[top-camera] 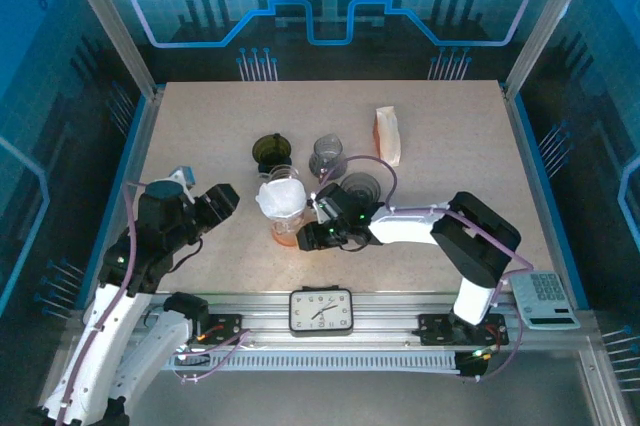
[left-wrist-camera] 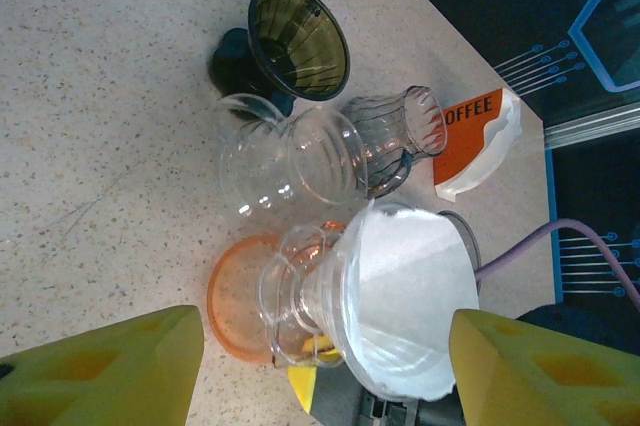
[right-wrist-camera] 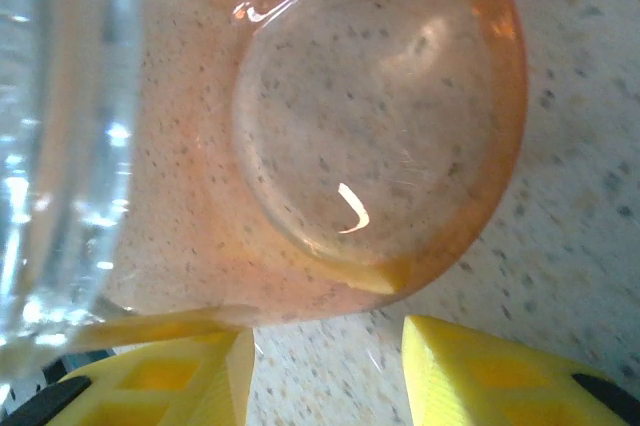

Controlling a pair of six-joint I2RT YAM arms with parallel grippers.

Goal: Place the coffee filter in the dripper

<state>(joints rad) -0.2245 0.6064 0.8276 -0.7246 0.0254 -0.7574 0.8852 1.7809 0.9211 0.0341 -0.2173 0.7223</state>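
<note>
White paper filter (top-camera: 281, 193) sits in the clear glass dripper (left-wrist-camera: 300, 296), centre frame. Left gripper (top-camera: 218, 204) gapes wide just left of it; right gripper (top-camera: 318, 233), half-parted and empty, is closer, right at its orange base (left-wrist-camera: 232, 296).

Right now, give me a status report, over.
Left gripper, jaws open, off to the side. Right gripper, jaws open at the orange base. Coffee filter sitting in the dripper. Glass server close behind it.

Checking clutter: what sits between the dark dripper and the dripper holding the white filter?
A clear glass carafe, shown in the left wrist view.
</note>
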